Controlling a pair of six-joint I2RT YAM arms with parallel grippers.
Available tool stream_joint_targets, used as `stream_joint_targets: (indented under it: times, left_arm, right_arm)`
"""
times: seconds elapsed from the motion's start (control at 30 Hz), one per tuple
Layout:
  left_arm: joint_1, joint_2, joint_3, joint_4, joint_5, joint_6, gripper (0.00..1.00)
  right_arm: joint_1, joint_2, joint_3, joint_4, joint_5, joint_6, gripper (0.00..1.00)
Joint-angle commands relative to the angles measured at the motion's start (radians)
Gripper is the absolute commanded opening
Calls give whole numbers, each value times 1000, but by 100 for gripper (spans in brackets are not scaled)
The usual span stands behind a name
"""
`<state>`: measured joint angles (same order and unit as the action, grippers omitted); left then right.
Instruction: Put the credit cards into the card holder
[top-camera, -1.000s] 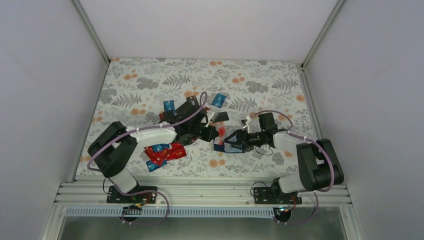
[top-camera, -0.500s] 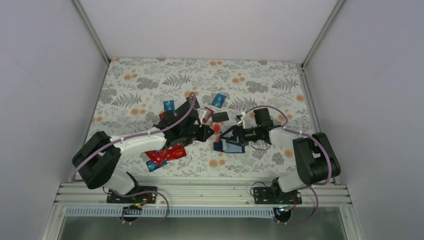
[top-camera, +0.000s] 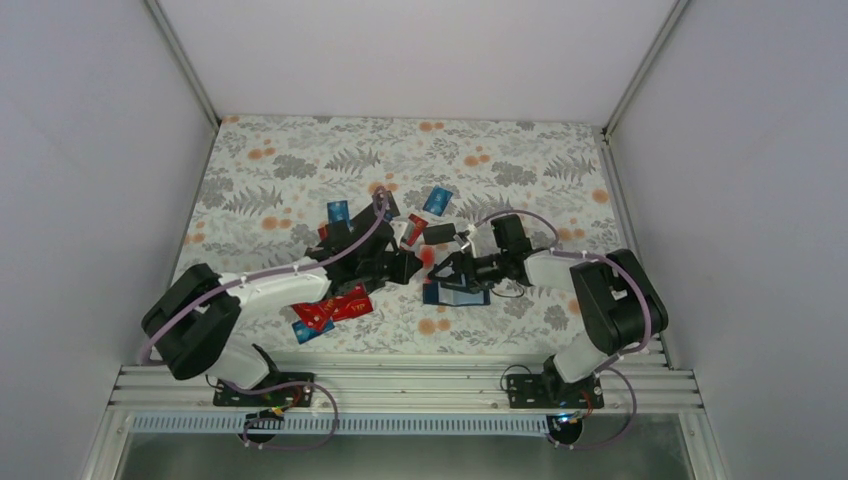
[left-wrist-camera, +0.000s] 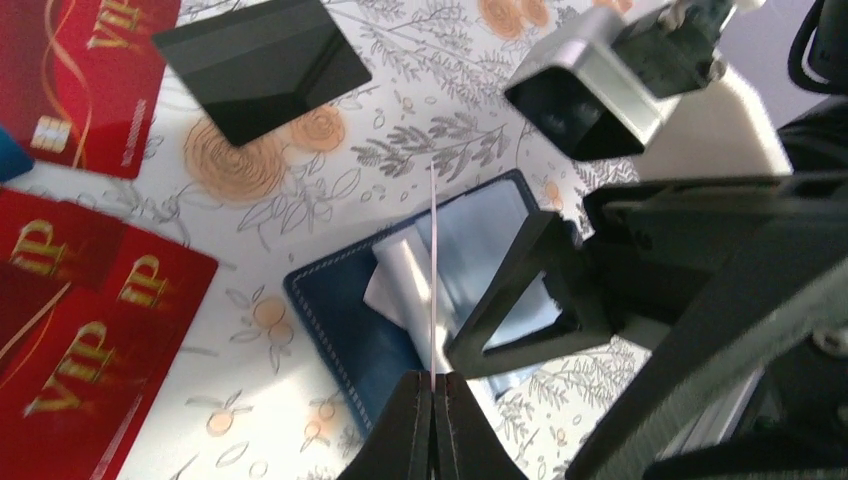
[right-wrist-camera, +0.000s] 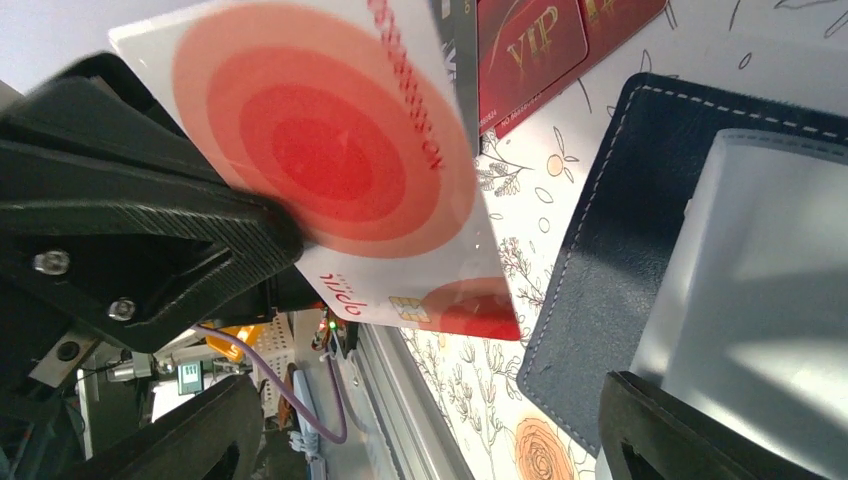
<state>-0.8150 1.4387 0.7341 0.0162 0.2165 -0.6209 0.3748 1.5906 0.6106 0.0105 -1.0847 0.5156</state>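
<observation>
Pinching stiff, slick credit card by edge in clenched left gripper above card holder; bracing with splayed right gripper.

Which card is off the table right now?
The white card with red circles, pinched in the left gripper above the wallet. The red VIP cards and the black card lie flat.

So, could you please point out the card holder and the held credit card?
card holder (left-wrist-camera: 338, 325): left wrist view, navy cover.
held credit card (right-wrist-camera: 320, 150): right wrist view, red circle.
</observation>
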Motion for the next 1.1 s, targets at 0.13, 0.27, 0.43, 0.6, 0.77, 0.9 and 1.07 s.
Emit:
stream_joint_targets:
  times: [0.13, 0.27, 0.43, 0.6, 0.77, 0.9, 1.07]
  left_arm:
    - [27, 137, 111, 103, 71, 13, 2]
    - [42, 194, 150, 119, 98, 16, 2]
    - [55, 250, 184, 152, 139, 9, 2]
    - [55, 321, 221, 158, 185, 6, 2]
    - [50, 342, 197, 146, 183, -11, 2]
    - [33, 355, 184, 151, 188, -16, 2]
    - [23, 355, 183, 149, 188, -19, 2]
  right_arm:
    - [28, 22, 20, 41, -7, -4, 86]
    - [31, 22, 17, 35, -8, -12, 87]
    - [37, 36, 11, 47, -12, -11, 87]
    - [41, 37, 24, 31, -10, -22, 87]
    - [24, -22, 66, -114, 33, -103, 86]
    - [-6, -85, 71, -204, 58, -124, 86]
    - [-32, -176, 65, -321, 224, -107, 84]
